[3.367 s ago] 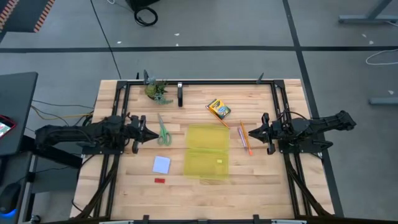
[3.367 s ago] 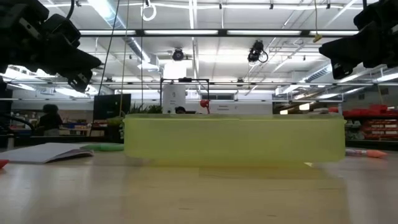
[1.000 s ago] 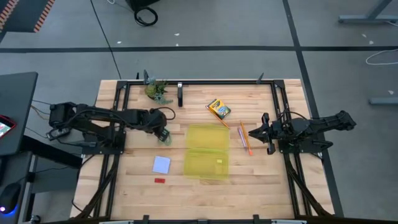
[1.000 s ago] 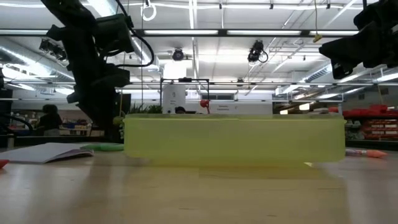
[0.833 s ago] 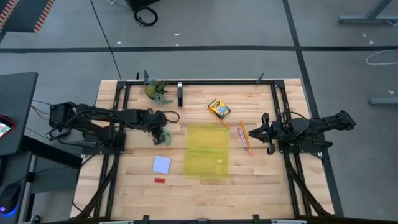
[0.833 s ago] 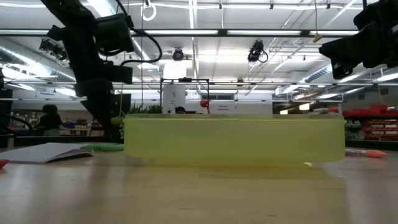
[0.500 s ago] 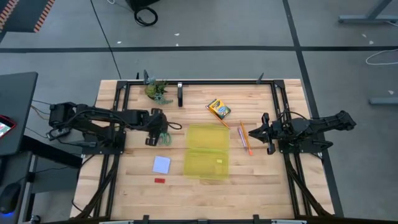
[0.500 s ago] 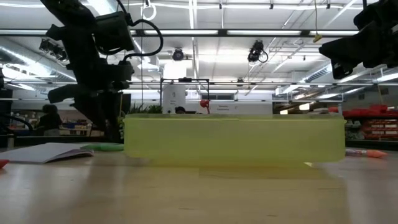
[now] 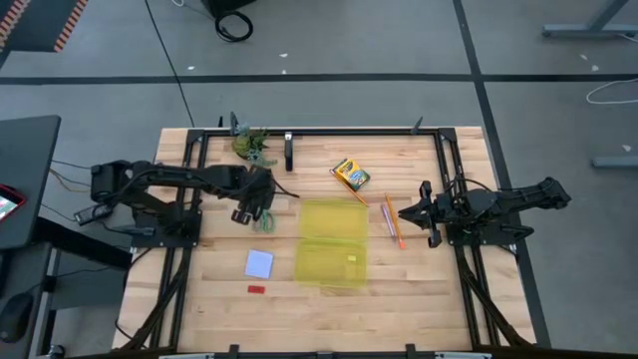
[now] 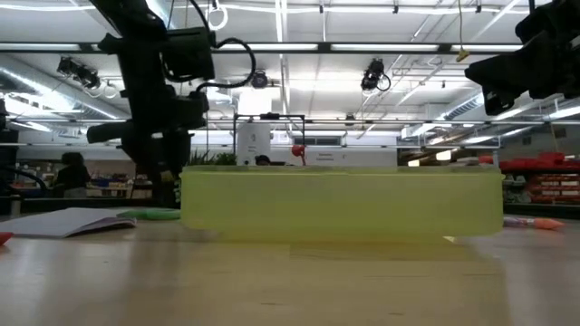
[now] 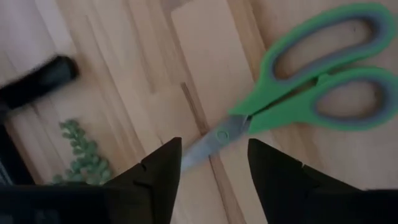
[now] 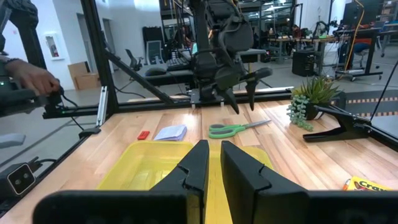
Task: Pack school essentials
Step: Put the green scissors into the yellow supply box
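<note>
The green-handled scissors [image 11: 311, 81] lie flat on the table, left of the yellow case [image 9: 332, 244]. My left gripper [image 11: 211, 146] hangs open just above them, pointing down, a finger on each side of the blades near the pivot; in the right wrist view its fingertips [image 12: 241, 104] stand clear of the scissors [image 12: 236, 129]. The crayon box [image 9: 350, 175], orange pencil [image 9: 394, 224], blue note pad [image 9: 259, 263] and red eraser [image 9: 257, 289] lie on the table. My right gripper [image 9: 404, 212] waits partly open, above the table right of the pencil.
A leafy green clump [image 9: 249, 145] and a black clamp [image 9: 289, 152] sit at the far edge. Dark frame rails run along the table's left, right and far sides. Bare wood lies in front of the case, toward the near edge.
My left gripper has stayed over the scissors, shifted a little toward the table's far edge and turned about its own axis. Its fingers have spread wider. The scissors have not moved.
</note>
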`<state>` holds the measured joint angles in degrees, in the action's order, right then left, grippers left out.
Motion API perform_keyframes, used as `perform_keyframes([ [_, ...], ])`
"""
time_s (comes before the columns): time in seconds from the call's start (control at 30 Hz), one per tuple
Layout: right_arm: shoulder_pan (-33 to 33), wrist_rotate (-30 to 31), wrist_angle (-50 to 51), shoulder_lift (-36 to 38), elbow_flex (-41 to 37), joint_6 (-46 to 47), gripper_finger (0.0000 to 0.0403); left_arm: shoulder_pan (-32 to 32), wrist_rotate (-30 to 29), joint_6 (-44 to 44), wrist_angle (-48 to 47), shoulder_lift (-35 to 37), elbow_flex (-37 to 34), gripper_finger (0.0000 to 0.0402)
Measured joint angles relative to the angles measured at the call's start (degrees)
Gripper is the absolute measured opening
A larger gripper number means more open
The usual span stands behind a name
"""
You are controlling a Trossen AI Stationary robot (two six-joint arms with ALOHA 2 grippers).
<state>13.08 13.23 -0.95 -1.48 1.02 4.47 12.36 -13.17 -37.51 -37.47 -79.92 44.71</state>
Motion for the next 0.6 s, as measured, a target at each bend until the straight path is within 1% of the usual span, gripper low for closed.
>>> perform_keyframes([
  [0.13, -0.02, 0.00, 0.04, 0.01, 0.02, 0.00, 0.0051, -0.37, -0.03, -5.14, 0.60, 0.05, -0.04, 0.0171],
  [0.27, 0.00, 0.00, 0.04, 0.00, 0.01, 0.00, 0.0051, -0.30, -0.10, -10.88, -0.30, 0.05, -0.04, 0.0172],
  [0.33, -0.02, 0.00, 0.02, 0.00, 0.00, 0.00, 0.0051, -0.30, -0.12, -15.98, -0.60, 0.05, -0.04, 0.0183],
  [0.43, 0.00, 0.00, 0.02, 0.00, 0.01, 0.00, 0.0051, -0.30, -0.13, -25.07, -2.06, 0.05, -0.07, 0.0211],
  [0.6, 0.00, 0.00, 0.02, 0.00, 0.02, 0.00, 0.0051, -0.30, -0.15, -35.35, -2.94, 0.05, -0.11, 0.0252],
])
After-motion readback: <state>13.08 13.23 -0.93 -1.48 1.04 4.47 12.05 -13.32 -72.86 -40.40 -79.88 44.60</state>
